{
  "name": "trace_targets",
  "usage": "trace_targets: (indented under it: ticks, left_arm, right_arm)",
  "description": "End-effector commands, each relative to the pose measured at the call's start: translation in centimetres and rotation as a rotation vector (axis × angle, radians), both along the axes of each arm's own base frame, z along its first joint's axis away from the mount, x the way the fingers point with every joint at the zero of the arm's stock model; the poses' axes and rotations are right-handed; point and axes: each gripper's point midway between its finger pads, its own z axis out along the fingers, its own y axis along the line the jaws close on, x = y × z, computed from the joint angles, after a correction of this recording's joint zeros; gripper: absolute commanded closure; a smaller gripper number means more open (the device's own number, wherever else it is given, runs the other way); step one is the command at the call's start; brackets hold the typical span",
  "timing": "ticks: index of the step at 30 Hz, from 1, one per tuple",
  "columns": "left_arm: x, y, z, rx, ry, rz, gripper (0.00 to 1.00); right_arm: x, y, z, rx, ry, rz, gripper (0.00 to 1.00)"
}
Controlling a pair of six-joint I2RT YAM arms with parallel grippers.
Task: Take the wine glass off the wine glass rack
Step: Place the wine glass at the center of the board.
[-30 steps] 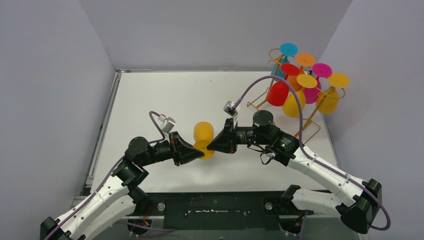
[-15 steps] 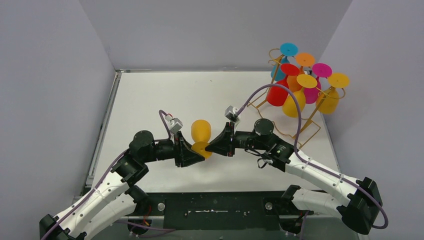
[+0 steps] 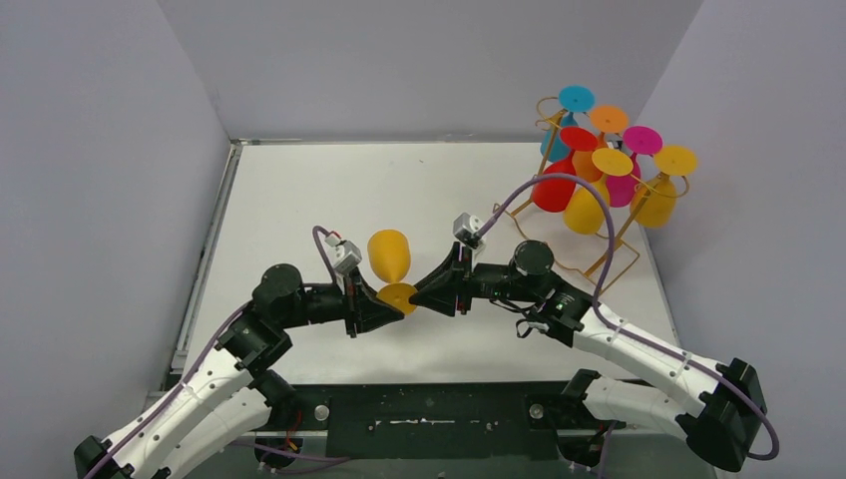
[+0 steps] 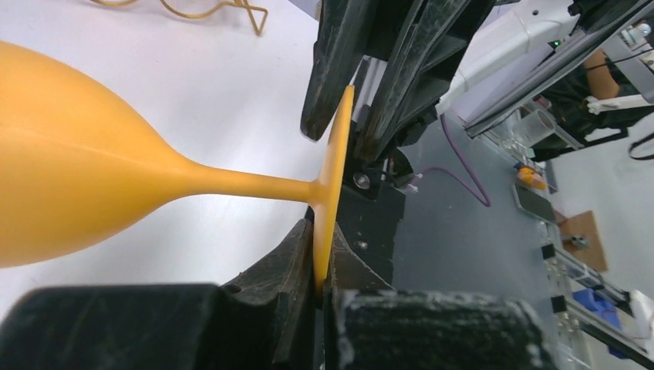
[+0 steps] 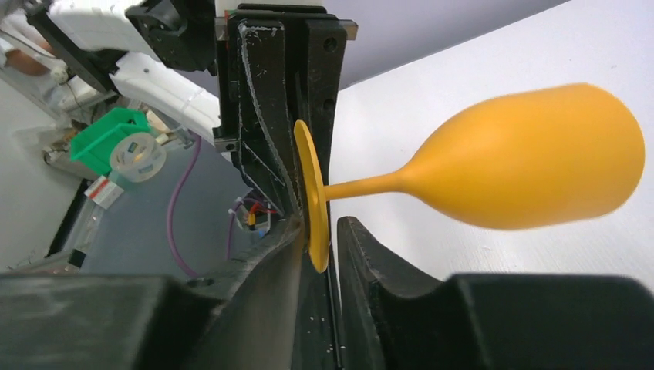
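1. There it was: the wine glass point(image 3: 389, 254) was off the wine glass rack point(image 3: 624, 235), lying on its side in the air over the near middle of the table point(image 3: 299, 200), bowl pointing to the far edge.
2. The left gripper point(image 3: 387, 300) was clamped on the rim of the glass's foot point(image 4: 322, 231), a finger pressed to each face.
3. The right gripper point(image 3: 419, 293) straddled the same foot from the other side. In its wrist view we saw a thin gap beside the disc, so we judged its jaws slightly apart and not gripping.
4. The danger, as we read it: the whole weight hung from one pinch on a thin disc, with the bowl far out on the stem. It could have swivelled or slid free and dropped to the table.
5. A right finger dragging on the foot as it backed away could have twisted the glass out of the left grip.
6. The two grippers were nose to nose, so any sideways move risked a knock.
7. Round about: the rack stood at the far right corner, well apart, with red point(image 3: 554, 188), yellow point(image 3: 584, 213) and other glasses hanging upside down.
8. The right arm's purple cable point(image 3: 544, 180) arched close by those glasses, and a swing that way could have snagged one.
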Motion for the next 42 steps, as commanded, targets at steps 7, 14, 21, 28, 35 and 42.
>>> trace_targets:
  ticks: [7, 14, 21, 28, 35, 42]
  left_arm:
    - [0.8, 3.0, 1.5, 0.035, -0.459, 0.098, 1.0]
    - [1.0, 3.4, -1.0, 0.161, -0.587, 0.033, 1.0]
    - [-0.3, 2.8, -4.1, 0.223, -0.758, -0.18, 1.0]
    - [-0.7, 2.7, -5.1, 0.211, -0.897, -0.242, 1.0]
    - [-0.4, 2.8, -6.1, 0.244, -0.921, -0.25, 1.0]
    - [-1.0, 2.7, -7.2, 0.237, -0.926, -0.294, 1.0]
  right_arm:
    - [1.2, -1.4, 5.5, 0.067, -0.096, -0.127, 0.3]
    - [2.4, -2.3, 8.1, 0.093, -0.099, -0.233, 0.18]
    - [6.2, -2.9, 6.0, -0.097, -0.013, -0.421, 0.11]
    - [6.7, -1.4, 4.6, -0.259, 0.09, -0.365, 0.07]
    - [5.7, 0.8, 4.2, -0.34, 0.141, -0.192, 0.1]
    - [7.4, 1.2, 4.5, -0.336, 0.137, -0.18, 0.11]
